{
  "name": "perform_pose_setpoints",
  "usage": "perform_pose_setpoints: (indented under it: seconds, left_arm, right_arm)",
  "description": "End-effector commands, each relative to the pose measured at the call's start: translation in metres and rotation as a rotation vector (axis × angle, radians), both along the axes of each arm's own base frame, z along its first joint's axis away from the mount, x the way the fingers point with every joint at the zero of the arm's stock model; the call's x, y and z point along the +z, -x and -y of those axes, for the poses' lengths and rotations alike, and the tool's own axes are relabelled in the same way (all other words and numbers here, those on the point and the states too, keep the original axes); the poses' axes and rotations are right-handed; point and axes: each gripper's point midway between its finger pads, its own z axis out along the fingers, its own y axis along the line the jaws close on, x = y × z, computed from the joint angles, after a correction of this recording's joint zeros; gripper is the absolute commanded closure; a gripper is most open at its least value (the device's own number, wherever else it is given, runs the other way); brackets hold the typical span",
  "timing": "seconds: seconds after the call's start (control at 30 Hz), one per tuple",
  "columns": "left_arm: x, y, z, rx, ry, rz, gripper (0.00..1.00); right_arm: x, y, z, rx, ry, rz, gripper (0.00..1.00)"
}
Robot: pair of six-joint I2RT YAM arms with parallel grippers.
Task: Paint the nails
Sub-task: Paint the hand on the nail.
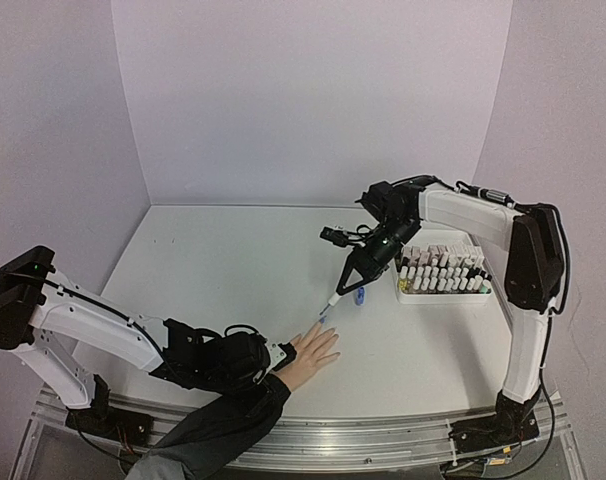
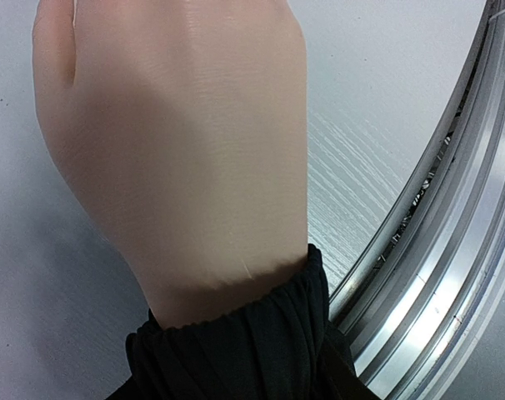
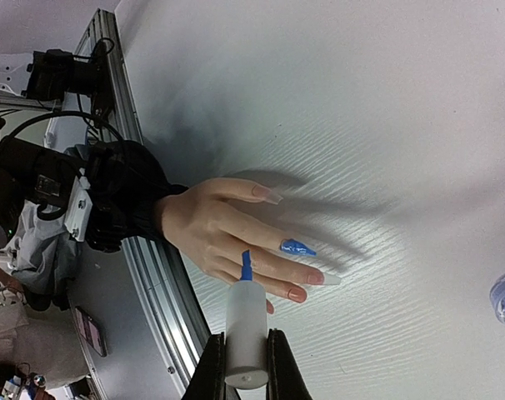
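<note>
Right gripper (image 3: 246, 336): jaws closed tight on the white handle of a brush (image 3: 246, 312), one finger on either side.
Bristles (image 3: 246, 265): blue, pointing away from the gripper toward the hand; in the wrist view they overlap one finger, and I cannot tell whether they touch it.
Hand (image 3: 211, 229): lies flat on the table (image 1: 233, 260) near its front edge, palm down, fingers spread toward the right gripper.
Nails (image 3: 269, 195): long and at the fingertips, just beyond the bristles; most are bare and pinkish.
Blue nail (image 3: 296, 247): the one painted nail, on the index finger, next to the thumb.
Sleeve (image 2: 236, 350): dark, gathered at the wrist.
Left gripper (image 1: 275, 358): at the wrist, against the sleeve; its fingers are hidden, so I cannot tell how far apart they are or whether they hold anything.
Rail (image 2: 436, 275): aluminium, running along the table edge just beside the wrist.
Bottle (image 1: 360, 295): small and blue, on the table near the right gripper, between hand and rack.
Rack (image 1: 443, 270): white tray full of polish bottles, well apart from the hand, on the right.
</note>
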Motion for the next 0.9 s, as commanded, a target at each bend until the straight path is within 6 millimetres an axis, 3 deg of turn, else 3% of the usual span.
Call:
perform_pose_setpoints:
  seconds: [0.0,0.5,0.87]
  left_arm:
    - [0.004,-0.010,-0.003,-0.016,-0.002,0.080,1.00]
    - [0.005,-0.010,-0.004,-0.015,0.002,0.081,1.00]
    - [0.006,-0.010,-0.004,-0.016,0.006,0.080,1.00]
  right_arm:
    - [-0.003,0.004,-0.005,0.018,-0.003,-0.034,1.00]
    - [-0.021,-0.006,-0.003,0.000,0.060,-0.030,1.00]
    - [-0.016,-0.014,-0.004,-0.013,0.054,-0.011,1.00]
